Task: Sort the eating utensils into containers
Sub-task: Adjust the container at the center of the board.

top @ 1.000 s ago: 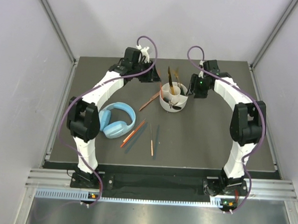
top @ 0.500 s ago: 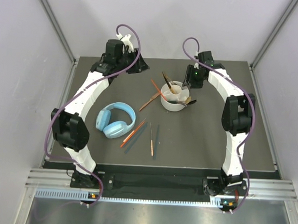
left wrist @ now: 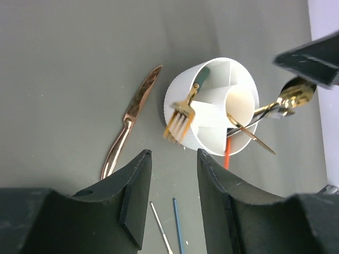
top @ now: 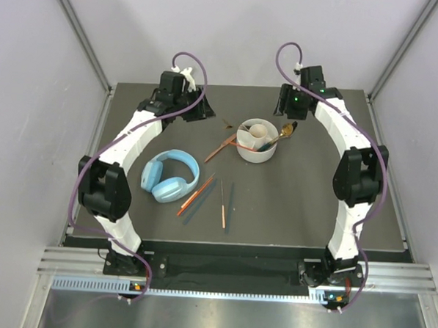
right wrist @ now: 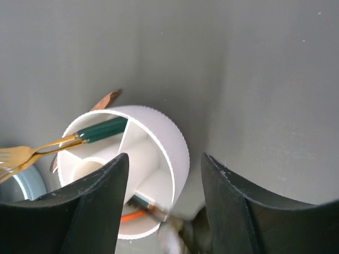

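The white divided container [top: 254,151] stands at the back middle of the mat. A gold fork with a teal handle [left wrist: 180,112] leans out of it, and so do a gold spoon [top: 285,131] and an orange chopstick [left wrist: 228,154]. A bronze knife [left wrist: 132,120] lies on the mat just left of the container. Loose orange and teal chopsticks [top: 223,205] lie nearer the front. My left gripper [top: 200,109] hangs open and empty to the left of the container [left wrist: 214,103]. My right gripper [top: 287,109] is open above the container's [right wrist: 177,148] right rim, holding nothing.
Light blue headphones [top: 171,175] lie left of the loose chopsticks. The mat ends at grey walls on the left, right and back.
Both grippers have drawn back from the container, the left one to the left, the right one up and back. The utensils that stood upright now lean over; the bronze knife lies on the mat.
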